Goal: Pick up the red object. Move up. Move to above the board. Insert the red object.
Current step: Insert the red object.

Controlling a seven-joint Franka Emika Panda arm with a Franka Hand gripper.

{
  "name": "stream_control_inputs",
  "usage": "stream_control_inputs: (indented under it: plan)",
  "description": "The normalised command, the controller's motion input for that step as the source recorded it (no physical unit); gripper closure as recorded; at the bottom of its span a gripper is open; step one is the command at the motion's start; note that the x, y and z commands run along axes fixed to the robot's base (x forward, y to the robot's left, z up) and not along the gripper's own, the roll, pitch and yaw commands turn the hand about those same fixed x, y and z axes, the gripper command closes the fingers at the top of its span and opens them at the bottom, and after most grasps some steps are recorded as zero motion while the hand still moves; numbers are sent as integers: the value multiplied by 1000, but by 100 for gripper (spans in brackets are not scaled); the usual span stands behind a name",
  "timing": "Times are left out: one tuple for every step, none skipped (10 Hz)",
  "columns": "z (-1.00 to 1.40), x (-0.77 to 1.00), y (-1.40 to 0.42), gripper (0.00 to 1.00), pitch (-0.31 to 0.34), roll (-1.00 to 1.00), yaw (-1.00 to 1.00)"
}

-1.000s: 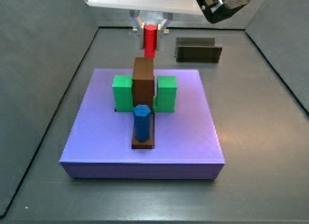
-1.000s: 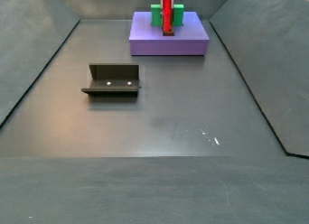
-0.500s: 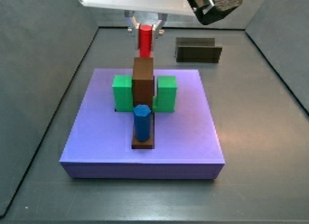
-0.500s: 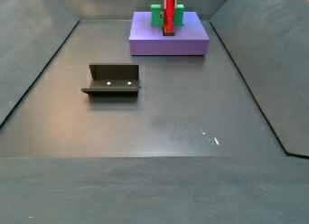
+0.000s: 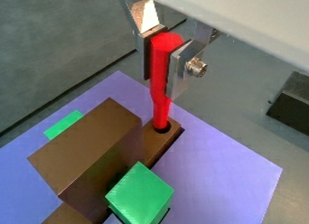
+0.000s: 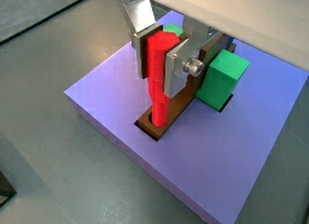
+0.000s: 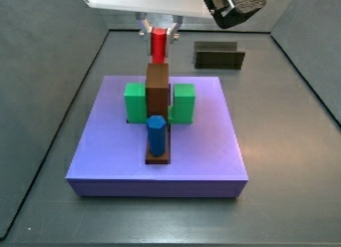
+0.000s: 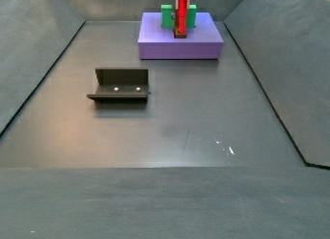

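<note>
My gripper [image 5: 163,65] is shut on the red object [image 5: 161,88], a slim red peg held upright between the silver fingers. The peg's lower tip sits in a dark hole at the far end of the brown strip [image 5: 103,160] on the lavender board [image 5: 229,164]. The same shows in a wrist view: gripper [image 6: 160,60], red object [image 6: 156,83], board [image 6: 108,97]. In a side view the gripper [image 7: 160,30] holds the red object [image 7: 160,44] over the board [image 7: 200,141]. In a side view the red object [image 8: 180,13] stands at the far board [image 8: 161,46].
Two green blocks [image 7: 136,102] [image 7: 184,102] flank the brown strip [image 7: 159,90]. A blue peg [image 7: 158,134] stands in the strip's near end. The dark fixture [image 8: 119,85] stands on the grey floor away from the board; it also shows behind the board [image 7: 218,57].
The gripper with the red peg has shifted slightly sideways over the far end of the brown strip. Nothing else has moved.
</note>
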Motion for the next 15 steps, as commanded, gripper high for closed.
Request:
stream_control_inputs:
  plan:
    - [-206, 0, 0, 100, -33, -4, 17]
    - [-226, 17, 0, 100, -31, -11, 26]
    - [-186, 166, 0, 100, -19, 0, 69]
    - [-191, 249, -114, 100, 0, 0, 60]
    - [-249, 271, -100, 100, 0, 0, 40]
    - [-260, 209, -46, 100, 0, 0, 20]
    - [-251, 134, 0, 100, 0, 0, 17]
    - [-303, 57, 77, 100, -10, 11, 0]
    - [-271, 0, 200, 100, -31, 91, 0]
    - [-249, -14, 197, 100, -40, 131, 0]
    - [-257, -23, 157, 100, -37, 104, 0]
    - [-291, -37, 89, 100, -43, 59, 0]
    - [-274, -103, 0, 100, -67, 24, 0]
    - [-126, -60, -160, 100, -39, 26, 63]
    - [-97, -46, -203, 100, -31, 7, 86]
